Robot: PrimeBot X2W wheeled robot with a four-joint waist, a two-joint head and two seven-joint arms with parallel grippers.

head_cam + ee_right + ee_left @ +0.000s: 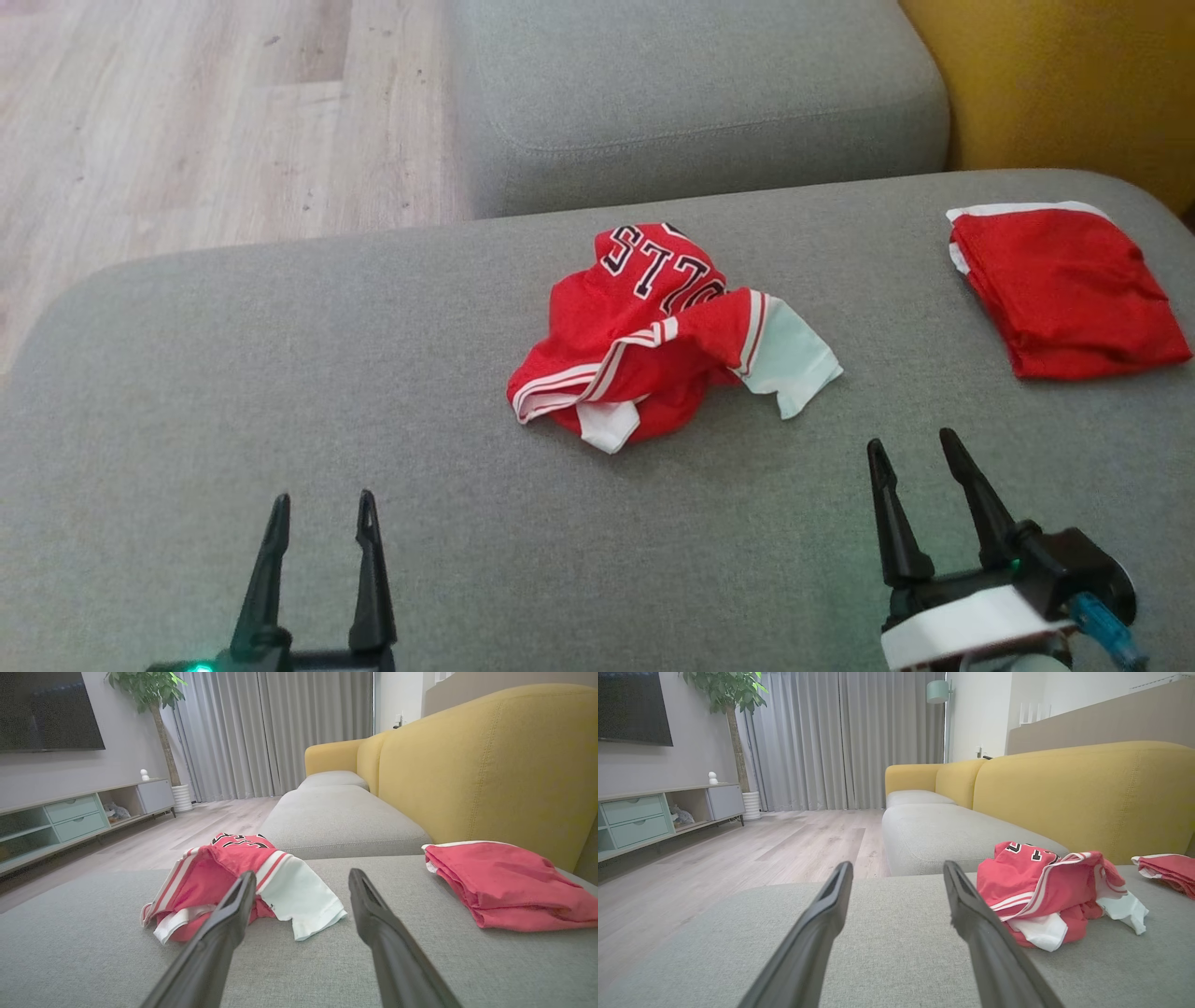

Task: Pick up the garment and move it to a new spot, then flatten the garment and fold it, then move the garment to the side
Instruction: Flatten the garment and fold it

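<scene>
**Crumpled red jersey lying mid-cushion, both grippers waiting open and empty**

The red jersey [653,336] is lying in a bunched heap near the middle of the grey seat cushion [280,373]. Dark block lettering is showing on its far side. White-striped trim and a pale panel are spilling out toward the robot and to its right. Nothing is touching it.

The left gripper [323,497] is hovering at the lower left of the head view, its two dark fingers standing apart with only bare cushion between them and gripping nothing. The right gripper [911,441] is sitting at the lower right, nearer the jersey. Its fingers are likewise spread and holding nothing, and it is tilting slightly to the left in the head view. In the right wrist view the jersey is lying just beyond the fingertips and a little to the left.

A folded red garment [1064,289] with a white edge is resting on the same cushion, well to the right of the jersey and close to the yellow backrest [1055,84]. A second grey cushion [691,93] is adjoining the far side, and pale wooden floor [187,121] is showing to the left.
</scene>
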